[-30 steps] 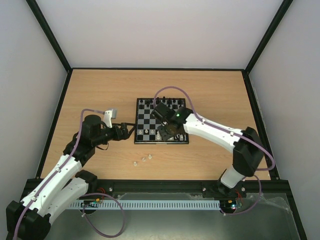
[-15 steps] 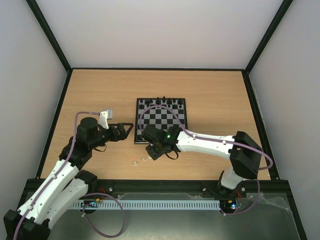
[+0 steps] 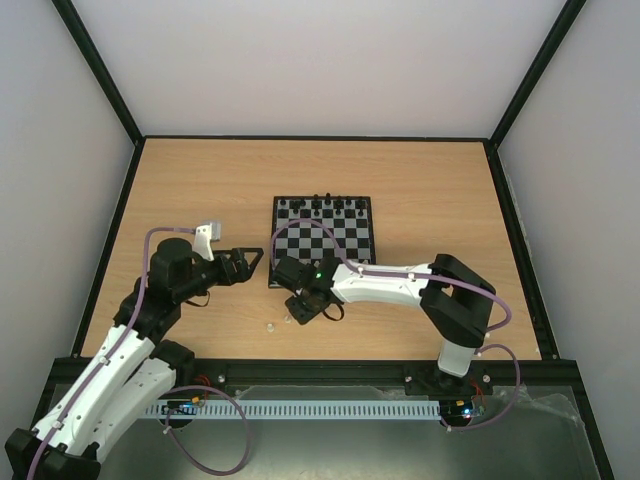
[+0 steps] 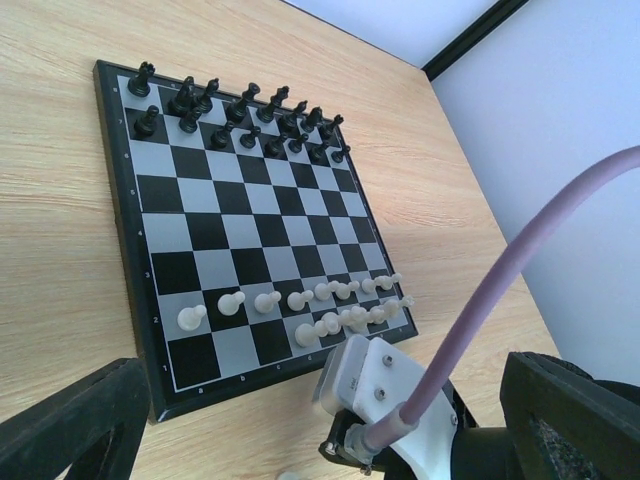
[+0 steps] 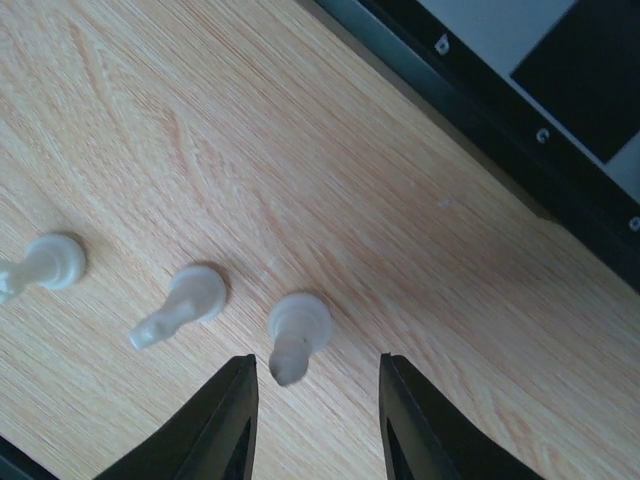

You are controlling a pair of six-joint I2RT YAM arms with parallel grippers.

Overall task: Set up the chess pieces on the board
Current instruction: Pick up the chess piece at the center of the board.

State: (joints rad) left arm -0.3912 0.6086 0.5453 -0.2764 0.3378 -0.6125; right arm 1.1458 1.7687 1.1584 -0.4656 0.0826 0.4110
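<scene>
Chess pieces (image 4: pixel 298 298) mostly on the board (image 3: pixel 340 240): one full pale row and a part-filled row behind it, along the edge nearest the arms. Three more loose pieces (image 5: pixel 185 300) off the board, on the bare wooden counter (image 3: pixel 200 180) just outside its near left corner, in a short line, close together but not touching. All standing upright.

Right tool (image 3: pixel 300 308) low over that line, jaws partly apart and straddling the end piece (image 5: pixel 297 333), the one nearest the board. A sliver of wood visible on each side of it, so nothing gripped. Left tool (image 3: pixel 250 262) spread wide, holding nothing, just beside the board's left edge.

Around: black pieces (image 4: pixel 240 110) packed into the two far rows, well apart from the pale ones. White wrist block (image 4: pixel 365 380) of the right arm and its lilac cable (image 4: pixel 500 290) across the lower part of the left wrist view, covering a bit of the board's near edge and standing between that camera and the loose pieces. Black rail (image 3: pixel 300 372) along the counter's near edge, white walls (image 3: pixel 320 60) on three sides.

Writing: small pale digits down the board's black border in the left wrist view, "1" and "2" just legible near the corner. Small white letters on the border in the right wrist view, a "c" (image 5: pixel 543 135) readable, its neighbours too unclear to name.
</scene>
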